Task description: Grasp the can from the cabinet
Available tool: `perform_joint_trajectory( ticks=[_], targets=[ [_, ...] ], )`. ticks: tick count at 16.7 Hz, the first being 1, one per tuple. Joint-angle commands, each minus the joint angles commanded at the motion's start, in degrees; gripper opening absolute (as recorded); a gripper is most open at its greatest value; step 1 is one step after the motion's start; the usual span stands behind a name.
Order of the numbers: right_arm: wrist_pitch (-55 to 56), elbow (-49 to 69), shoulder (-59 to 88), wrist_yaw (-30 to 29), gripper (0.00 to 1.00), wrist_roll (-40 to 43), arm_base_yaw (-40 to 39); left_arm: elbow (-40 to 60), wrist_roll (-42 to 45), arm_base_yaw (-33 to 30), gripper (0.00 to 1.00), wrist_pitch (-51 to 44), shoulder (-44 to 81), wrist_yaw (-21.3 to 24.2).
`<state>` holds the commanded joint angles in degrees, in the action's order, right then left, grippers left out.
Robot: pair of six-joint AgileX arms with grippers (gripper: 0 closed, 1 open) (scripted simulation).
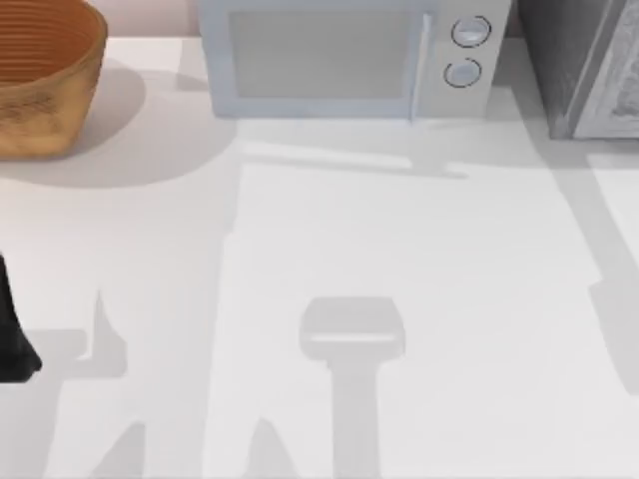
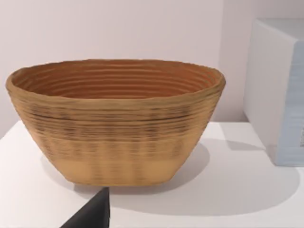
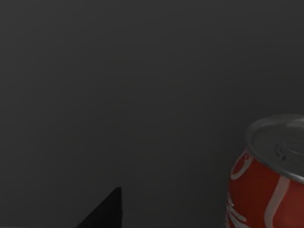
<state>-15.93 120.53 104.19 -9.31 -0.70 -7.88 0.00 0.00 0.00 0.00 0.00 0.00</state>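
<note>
One can (image 3: 268, 178), upright, against dark cabinet wall (image 3: 118, 85).

table centre (image 1: 399, 239): open | back edge: basket (image 1: 40, 80), microwave (image 1: 339, 60), cabinet (image 1: 579, 60) block

white table (image 1: 419, 299), wicker basket (image 1: 40, 75), microwave (image 1: 349, 55), cabinet (image 1: 584, 65)
</note>
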Motion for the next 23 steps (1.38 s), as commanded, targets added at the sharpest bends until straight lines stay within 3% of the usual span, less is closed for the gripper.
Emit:
perform_joint_trajectory(
  ticks=[10, 23],
  targets=[
    [0.00, 0.00, 0.00, 0.00, 0.02, 0.00, 0.00, 0.00, 0.00, 0.00, 1.00, 0.00, 0.00, 0.00],
    [-2.37, -1.39, -4.15, -0.75, 0.00, 0.01, -1.64, 0.00, 0.00, 0.00, 1.00, 0.00, 0.00, 0.00]
  ],
)
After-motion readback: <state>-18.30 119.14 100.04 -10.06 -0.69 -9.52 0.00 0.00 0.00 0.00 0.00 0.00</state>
